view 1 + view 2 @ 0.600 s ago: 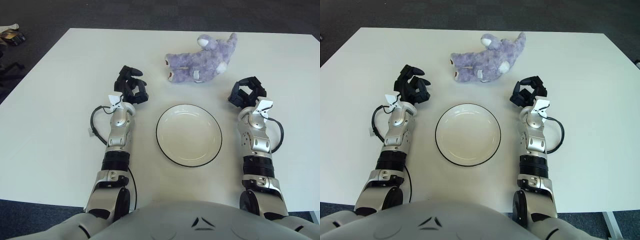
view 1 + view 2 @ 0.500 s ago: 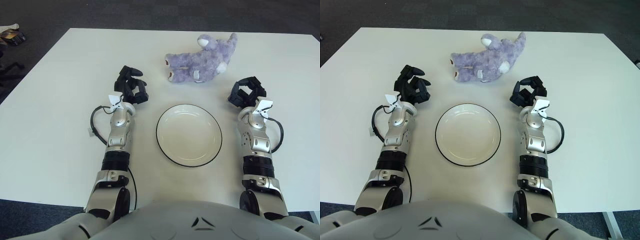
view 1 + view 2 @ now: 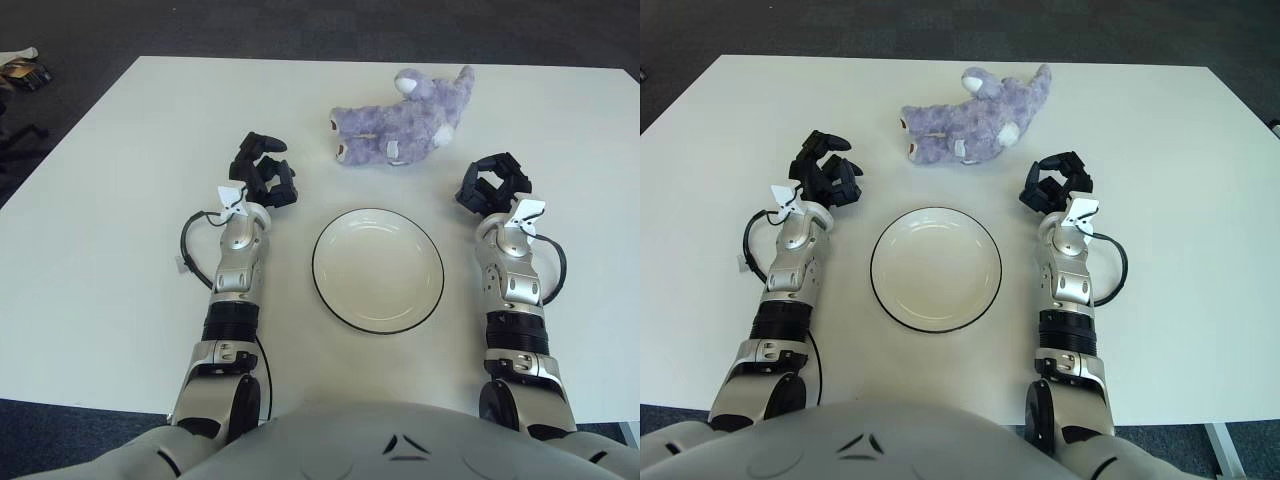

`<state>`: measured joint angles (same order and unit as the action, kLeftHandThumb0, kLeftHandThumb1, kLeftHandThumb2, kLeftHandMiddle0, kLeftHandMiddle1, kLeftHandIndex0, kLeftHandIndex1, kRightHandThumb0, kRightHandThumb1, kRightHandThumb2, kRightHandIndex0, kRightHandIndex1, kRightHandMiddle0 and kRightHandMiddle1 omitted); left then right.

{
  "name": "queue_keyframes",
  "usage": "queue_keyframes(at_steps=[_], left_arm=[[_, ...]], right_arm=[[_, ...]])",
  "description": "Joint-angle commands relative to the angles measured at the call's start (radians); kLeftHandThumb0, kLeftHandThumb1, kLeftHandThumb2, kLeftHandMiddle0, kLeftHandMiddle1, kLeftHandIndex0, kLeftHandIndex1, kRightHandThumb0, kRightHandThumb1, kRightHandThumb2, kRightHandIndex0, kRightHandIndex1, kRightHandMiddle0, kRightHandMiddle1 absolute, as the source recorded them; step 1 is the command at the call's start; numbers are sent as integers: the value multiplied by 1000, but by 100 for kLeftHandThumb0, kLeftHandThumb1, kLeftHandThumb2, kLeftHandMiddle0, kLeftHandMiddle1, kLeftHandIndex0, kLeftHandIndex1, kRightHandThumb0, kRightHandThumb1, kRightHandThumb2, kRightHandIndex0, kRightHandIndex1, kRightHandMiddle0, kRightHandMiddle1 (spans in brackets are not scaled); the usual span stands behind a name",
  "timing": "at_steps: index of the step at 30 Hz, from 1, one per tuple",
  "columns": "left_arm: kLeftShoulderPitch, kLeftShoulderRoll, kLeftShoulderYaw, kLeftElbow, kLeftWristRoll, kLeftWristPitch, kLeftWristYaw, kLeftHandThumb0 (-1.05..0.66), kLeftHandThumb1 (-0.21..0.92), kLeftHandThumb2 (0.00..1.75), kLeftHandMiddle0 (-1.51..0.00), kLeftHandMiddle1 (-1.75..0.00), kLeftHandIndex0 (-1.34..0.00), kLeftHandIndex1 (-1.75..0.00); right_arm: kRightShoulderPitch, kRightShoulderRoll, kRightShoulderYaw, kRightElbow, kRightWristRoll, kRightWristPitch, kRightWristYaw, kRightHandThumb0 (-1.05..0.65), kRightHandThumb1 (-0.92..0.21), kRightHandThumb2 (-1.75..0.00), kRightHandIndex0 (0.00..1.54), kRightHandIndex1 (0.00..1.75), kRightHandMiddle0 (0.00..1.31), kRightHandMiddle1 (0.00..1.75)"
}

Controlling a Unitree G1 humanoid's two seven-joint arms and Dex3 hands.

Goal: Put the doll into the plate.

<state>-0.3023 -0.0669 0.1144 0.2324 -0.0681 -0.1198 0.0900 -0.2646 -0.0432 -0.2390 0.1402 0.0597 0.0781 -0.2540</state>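
A purple plush doll (image 3: 400, 125) lies on its side at the far middle of the white table (image 3: 120, 200). A white plate (image 3: 378, 270) with a dark rim sits empty in front of it, between my two arms. My left hand (image 3: 262, 172) hovers left of the plate and below-left of the doll, its black fingers loosely curled and holding nothing. My right hand (image 3: 494, 186) shows right of the plate, below-right of the doll, fingers also curled and empty.
The table's far edge (image 3: 330, 60) meets dark carpet. A small dark object (image 3: 22, 70) lies on the floor past the table's far left corner.
The left hand has stayed in place and its fingers have curled in a little. The right hand, doll and plate have not moved.
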Motion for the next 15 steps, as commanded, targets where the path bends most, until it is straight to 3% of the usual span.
queue_keyframes(at_steps=[1, 2, 5, 7, 15], left_arm=[[9, 4, -5, -12, 25, 6, 27, -1, 21, 142, -71, -175, -50, -165], [9, 7, -9, -12, 38, 0, 34, -1, 22, 141, -69, -175, -48, -167], [9, 12, -17, -10, 63, -10, 43, -1, 27, 137, -64, -174, -43, -172], [9, 18, -24, -10, 79, -15, 43, -1, 33, 129, -59, -169, -42, -173], [7, 35, -40, 0, 99, -60, 22, -1, 53, 100, -42, -155, -41, -175]], right_arm=[[7, 8, 8, -62, -21, 21, -23, -43, -50, -109, 78, 175, 47, 175], [10, 12, 12, -76, -28, 24, -31, -42, -51, -107, 74, 175, 46, 175], [15, 15, 17, -92, -40, 24, -43, -14, -42, -116, 65, 163, 42, 175], [16, 14, 20, -96, -51, 16, -49, -8, -43, -114, 58, 160, 42, 175], [27, -4, 36, -119, -88, -6, -34, -1, -52, -103, 41, 159, 40, 175]])
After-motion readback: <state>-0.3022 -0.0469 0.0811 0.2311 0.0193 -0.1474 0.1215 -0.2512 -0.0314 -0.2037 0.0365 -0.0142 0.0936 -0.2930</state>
